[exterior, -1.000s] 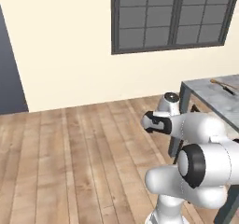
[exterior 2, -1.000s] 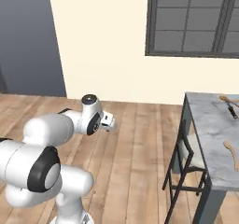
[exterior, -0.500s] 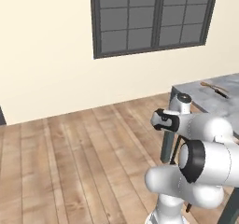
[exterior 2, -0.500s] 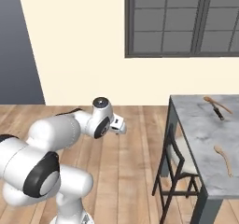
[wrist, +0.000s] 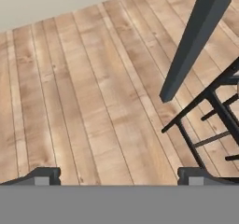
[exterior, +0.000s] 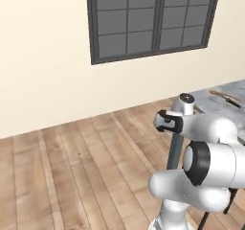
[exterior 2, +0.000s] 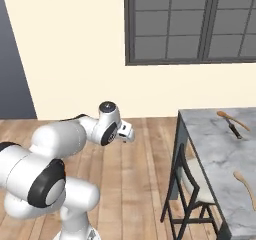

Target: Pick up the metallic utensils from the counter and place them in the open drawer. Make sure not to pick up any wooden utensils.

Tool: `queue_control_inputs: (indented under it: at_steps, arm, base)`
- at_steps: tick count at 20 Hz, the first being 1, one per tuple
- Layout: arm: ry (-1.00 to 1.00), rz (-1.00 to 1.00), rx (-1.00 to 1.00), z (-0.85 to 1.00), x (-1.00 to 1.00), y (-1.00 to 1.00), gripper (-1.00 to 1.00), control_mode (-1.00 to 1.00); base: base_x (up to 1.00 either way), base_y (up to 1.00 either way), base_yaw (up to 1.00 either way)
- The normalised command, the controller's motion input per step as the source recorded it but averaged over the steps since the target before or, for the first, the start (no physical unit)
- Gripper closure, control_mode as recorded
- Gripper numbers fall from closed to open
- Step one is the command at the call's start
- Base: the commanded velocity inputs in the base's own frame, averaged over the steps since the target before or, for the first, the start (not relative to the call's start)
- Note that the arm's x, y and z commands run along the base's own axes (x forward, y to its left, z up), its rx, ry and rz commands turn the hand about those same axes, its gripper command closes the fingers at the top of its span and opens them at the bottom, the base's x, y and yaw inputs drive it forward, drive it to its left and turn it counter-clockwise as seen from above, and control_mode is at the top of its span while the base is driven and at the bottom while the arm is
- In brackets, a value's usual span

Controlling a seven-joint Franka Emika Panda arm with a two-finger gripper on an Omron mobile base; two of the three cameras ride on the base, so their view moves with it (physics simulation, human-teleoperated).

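Observation:
The marble counter [exterior 2: 210,149] on dark legs stands at the right and shows again as the counter [exterior: 216,104] in the left base view. The dark-handled knife [exterior 2: 233,129] lies near its far end beside a thin orange-brown wooden piece [exterior 2: 223,115]. An orange-brown wooden spoon [exterior 2: 245,181] lies nearer. The pale fork-like utensil is too small to make out, and the open drawer is out of view. My gripper [exterior 2: 127,133] hangs over the floor left of the counter, open and holding nothing. In the hand view the gripper [wrist: 119,176] has its tips wide apart above floorboards.
A dark metal chair [exterior 2: 192,184] with a pale seat is tucked at the counter's left side; the chair [wrist: 214,120] and a counter leg [wrist: 196,41] fill the hand view's right. A dark-framed window [exterior 2: 195,24] is on the cream wall. Wooden floor [exterior: 72,166] spreads to the left.
The whole picture has shifted left as the base moves: window and counter slid left, and more of the counter shows. The arm keeps its pose, gripper still open.

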Motion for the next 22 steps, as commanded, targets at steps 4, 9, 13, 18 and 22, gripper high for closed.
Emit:
queue_control_inputs:
  at_steps: [4,9,13,18,22]
  arm:
    - [0.00,0.00,0.00,0.00,0.00,0.00,-1.00,1.00]
    - [0.00,0.00,0.00,0.00,0.00,0.00,-1.00,1.00]
    - [0.00,0.00,0.00,0.00,0.00,0.00,-1.00,1.00]
    - [0.00,0.00,0.00,0.00,0.00,0.00,-1.00,1.00]
    - [0.00,0.00,0.00,0.00,0.00,0.00,-1.00,1.00]
  base:
    - [0.00,0.00,-0.38]
    - [0.01,0.13,-0.47]
    - [0.27,0.60,-0.47]
    - [0.55,0.60,-0.42]
    - [0.72,0.48,-0.41]
